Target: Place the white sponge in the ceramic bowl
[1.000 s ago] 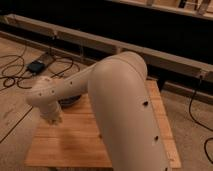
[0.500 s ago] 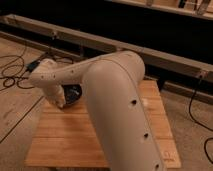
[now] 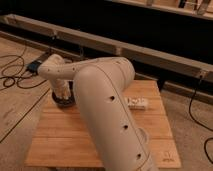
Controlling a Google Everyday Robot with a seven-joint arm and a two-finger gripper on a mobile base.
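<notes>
1. A wooden table (image 3: 60, 135) of pale slatted planks is standing on a brownish floor (image 3: 15, 105); behind it a long light-coloured rail (image 3: 150, 52) is running across a dark back wall.
2. Black cables (image 3: 12, 75) are lying looped on the floor to the left, near a small dark box (image 3: 34, 65), and another cable (image 3: 206, 145) is trailing down the right side.
3. The robot's cream arm (image 3: 107, 105) is filling the middle of the view — a thick, smooth, rounded shell with small dark holes along it, bending at an elbow and reaching left and down.
4. The gripper (image 3: 62, 92) is hanging at the table's far-left corner, directly over the ceramic bowl (image 3: 64, 102); whether its jaws are clenched or released cannot be told.
5. The bowl is showing only as a dark, round, glossy sliver under the wrist, sitting close to the table's left edge.
6. The white sponge cannot be made out; the arm is hiding that area.
7. A white elongated device (image 3: 137, 103) with dark markings is lying flat on the right part of the table, just beside the arm's shell.
8. Bare planks are lying open at the front-left and along the right edge — the arm is covering the centre.
</notes>
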